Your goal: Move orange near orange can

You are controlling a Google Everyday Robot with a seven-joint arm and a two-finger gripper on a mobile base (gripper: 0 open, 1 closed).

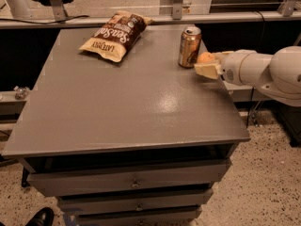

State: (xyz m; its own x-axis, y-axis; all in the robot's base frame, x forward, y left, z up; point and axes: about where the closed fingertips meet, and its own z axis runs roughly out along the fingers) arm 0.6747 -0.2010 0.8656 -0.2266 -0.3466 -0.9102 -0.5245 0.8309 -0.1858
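Down at the front, a dark shoe [40, 217] pokes in at the bottom-left corner on the speckled floor [265, 173]. Just above it are the grey drawers [134, 182] stacked under the table, each with a small knob. Up on the grey table [117, 102], the near half is bare and catches a soft glare.

Over to the right edge now, the white arm [263, 72] reaches in from the side. The gripper [204, 65] is at the table's right rim, clamped around the orange [205, 57]. Only the fruit's upper part shows, a small, round, warm-orange cap peeking above the pale fingers [208, 71]. Its skin detail is too soft to read.

Just beside it, to the left and a touch farther back, stands the orange can [189, 46]. It is upright, slim and copper-toned, with a silver top and a pale mark on its side. Orange and can sit very close, though contact cannot be told.

Farther back on the left lies the chip bag [115, 35], brown and cream, flat on the table at an angle.
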